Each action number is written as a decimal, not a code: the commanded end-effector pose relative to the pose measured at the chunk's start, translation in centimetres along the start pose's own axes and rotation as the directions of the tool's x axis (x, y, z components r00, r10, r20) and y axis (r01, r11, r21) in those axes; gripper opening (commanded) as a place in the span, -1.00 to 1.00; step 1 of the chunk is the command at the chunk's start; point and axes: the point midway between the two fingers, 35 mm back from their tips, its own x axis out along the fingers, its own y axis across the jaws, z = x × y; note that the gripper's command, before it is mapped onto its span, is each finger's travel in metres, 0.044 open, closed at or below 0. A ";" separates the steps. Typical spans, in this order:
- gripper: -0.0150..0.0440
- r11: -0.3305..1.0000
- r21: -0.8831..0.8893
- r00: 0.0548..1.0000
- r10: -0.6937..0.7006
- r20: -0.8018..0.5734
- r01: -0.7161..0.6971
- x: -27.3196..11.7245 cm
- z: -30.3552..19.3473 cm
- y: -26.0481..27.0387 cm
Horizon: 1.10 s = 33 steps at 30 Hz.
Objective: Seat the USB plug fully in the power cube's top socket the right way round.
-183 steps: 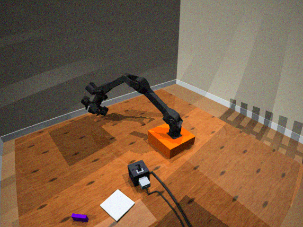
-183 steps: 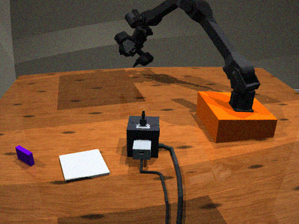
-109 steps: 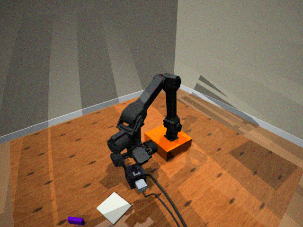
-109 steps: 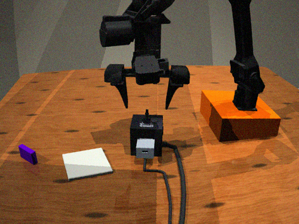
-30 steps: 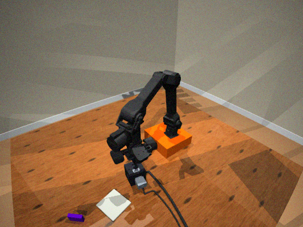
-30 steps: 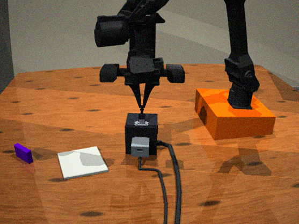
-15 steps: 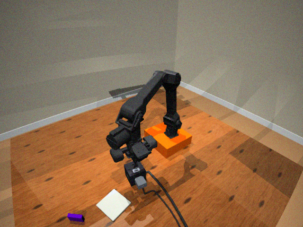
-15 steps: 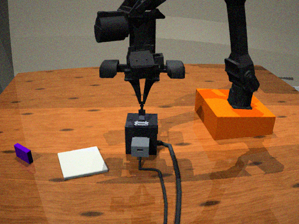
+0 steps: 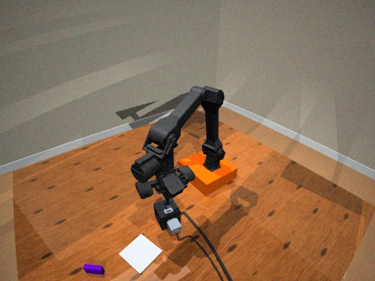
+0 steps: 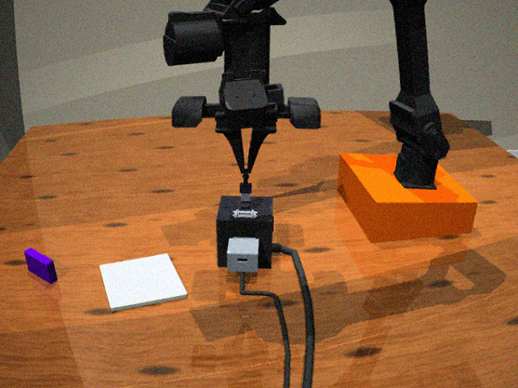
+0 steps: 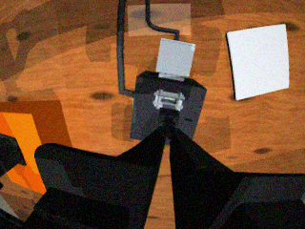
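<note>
The black power cube [image 9: 161, 220] [image 10: 221, 236] [image 11: 145, 112] stands on the table. A silvery bracket-shaped fitting [image 9: 168, 210] [image 10: 245, 213] [image 11: 169, 100] is on its top, and a grey block plug [image 9: 174, 226] [image 10: 243, 252] [image 11: 175, 57] sits on its front side. My gripper [image 9: 167, 198] [image 10: 245, 176] [image 11: 168, 133] is shut on the small black USB plug [image 10: 246, 188] [image 11: 168, 115], above the top of the cube. The plug's metal end [image 10: 246, 196] shows below its body, pointing down. The socket opening is hard to make out, and I cannot tell whether the metal end is fully clear of it.
Two black cables [image 9: 208, 242] [image 10: 309, 308] [image 11: 121, 48] run from the cube and grey block. A white square plate [image 9: 140, 253] [image 10: 142, 282] [image 11: 259, 62] and a purple block [image 9: 94, 268] [image 10: 40, 266] lie to one side. The orange base block [image 9: 208, 188] [image 10: 421, 220] [image 11: 50, 124] carries the arm.
</note>
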 end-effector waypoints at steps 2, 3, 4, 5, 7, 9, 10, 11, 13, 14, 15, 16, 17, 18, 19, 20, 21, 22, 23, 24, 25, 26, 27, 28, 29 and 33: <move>-0.49 1.000 -0.001 1.000 -0.002 0.001 0.002 -0.2 0.0 0.0; -0.49 1.000 0.006 1.000 -0.002 0.001 0.002 -0.1 0.0 0.0; -0.49 1.000 0.017 1.000 -0.002 0.001 0.002 -0.1 0.0 0.0; -0.49 0.999 0.033 1.000 -0.001 0.001 0.001 -0.1 0.0 0.0; -0.49 0.997 0.081 1.000 -0.001 0.000 0.001 -0.1 0.0 0.0; -0.49 0.990 0.139 1.000 -0.001 0.000 0.001 -0.1 0.0 0.0; -0.49 0.986 0.167 1.000 -0.001 0.000 0.001 -0.1 0.0 0.0; -0.49 0.981 0.193 1.000 -0.001 0.000 0.001 -0.1 0.0 0.0; -0.49 0.970 0.244 1.000 -0.001 0.000 0.001 -0.1 0.0 0.0; -0.49 0.963 0.269 1.000 -0.001 0.000 0.001 -0.1 0.0 0.0; -0.49 0.956 0.294 1.000 -0.001 0.000 0.001 -0.1 0.0 0.0; -0.49 0.948 0.319 1.000 -0.001 0.000 0.001 -0.1 0.0 0.0; -0.49 0.939 0.344 1.000 -0.001 0.000 0.001 -0.1 0.0 0.0; -0.49 0.930 0.368 1.000 -0.001 0.000 0.001 -0.1 0.0 0.0; -0.49 0.920 0.393 1.000 -0.001 0.000 0.001 -0.1 0.0 0.0; -0.49 0.909 0.417 1.000 -0.001 0.000 0.000 -0.1 0.0 0.0; -0.49 0.898 0.440 1.000 -0.001 0.000 0.000 -0.1 0.0 0.0; -0.49 0.886 0.464 1.000 -0.001 0.000 0.000 -0.1 0.0 0.0; -0.49 0.874 0.487 1.000 -0.001 0.000 0.000 -0.1 0.0 0.0; -0.49 0.861 0.509 1.000 -0.001 0.000 0.000 -0.1 0.0 0.0; -0.49 0.847 0.532 1.000 -0.001 0.000 0.000 -0.1 0.0 0.0; -0.49 0.833 0.554 1.000 -0.001 0.000 0.000 -0.1 0.0 0.0; -0.49 0.818 0.575 1.000 -0.001 0.000 0.000 -0.1 0.0 0.0; -0.49 0.803 0.597 1.000 -0.001 0.000 0.000 -0.1 0.0 0.0; -0.49 0.787 0.617 1.000 -0.001 0.000 0.000 -0.1 0.0 0.0; -0.49 0.718 0.696 1.000 -0.001 0.000 0.000 -0.1 0.0 0.0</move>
